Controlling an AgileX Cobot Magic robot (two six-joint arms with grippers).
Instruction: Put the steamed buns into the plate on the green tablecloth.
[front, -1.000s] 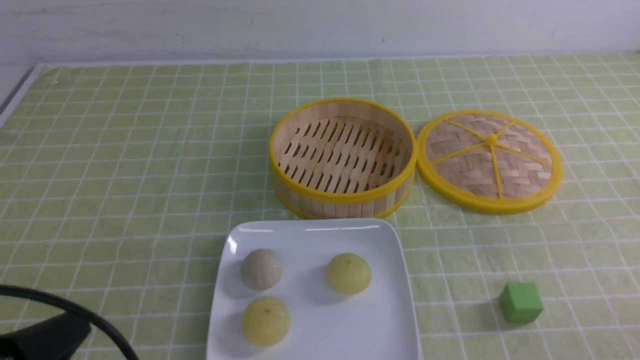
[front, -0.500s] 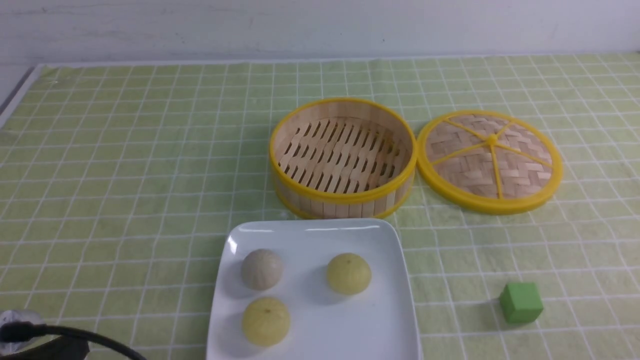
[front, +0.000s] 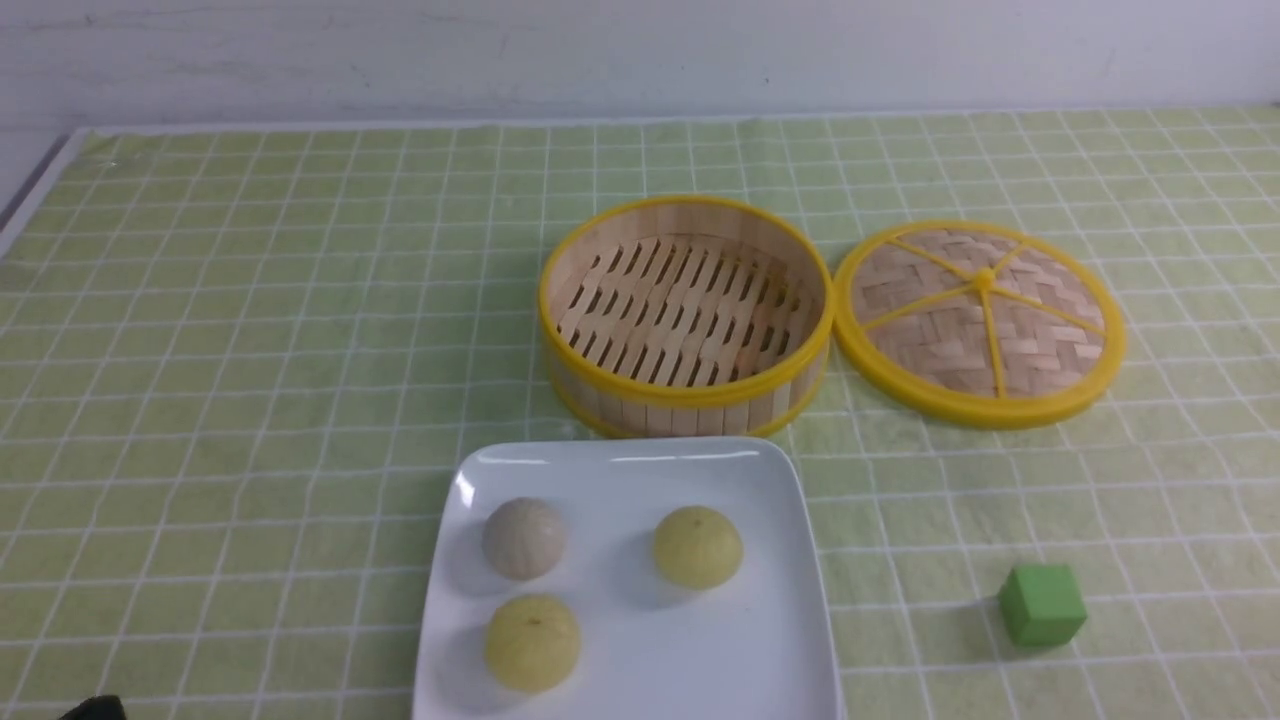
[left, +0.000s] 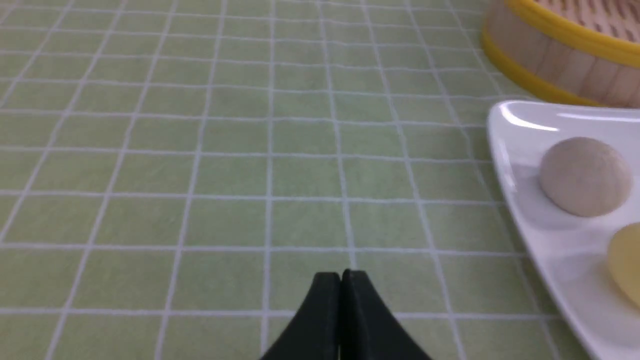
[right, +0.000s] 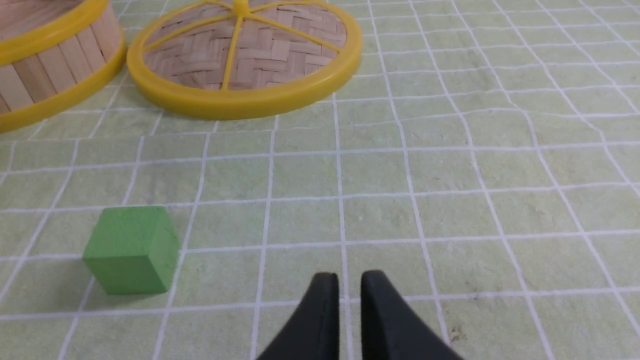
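Three steamed buns lie in the white square plate (front: 620, 455) on the green tablecloth (front: 250, 350): an off-white one (front: 524, 538) and two pale yellow ones (front: 697, 546) (front: 532, 642). In the left wrist view my left gripper (left: 341, 274) is shut and empty, low over the cloth beside the plate (left: 520, 200), apart from the off-white bun (left: 582, 176). In the right wrist view my right gripper (right: 349, 275) shows a narrow gap between its fingertips with nothing in it, over bare cloth. Neither gripper touches a bun.
An empty round bamboo steamer basket (front: 686, 315) stands behind the plate, with its woven lid (front: 980, 320) flat on the cloth to its right. A small green cube (front: 1042, 604) sits right of the plate, near my right gripper in the right wrist view (right: 129, 249).
My left arm and its cable have drawn back out of the front view's lower left corner; only a dark sliver stays there. The buns, plate, basket, lid and cube have not moved.
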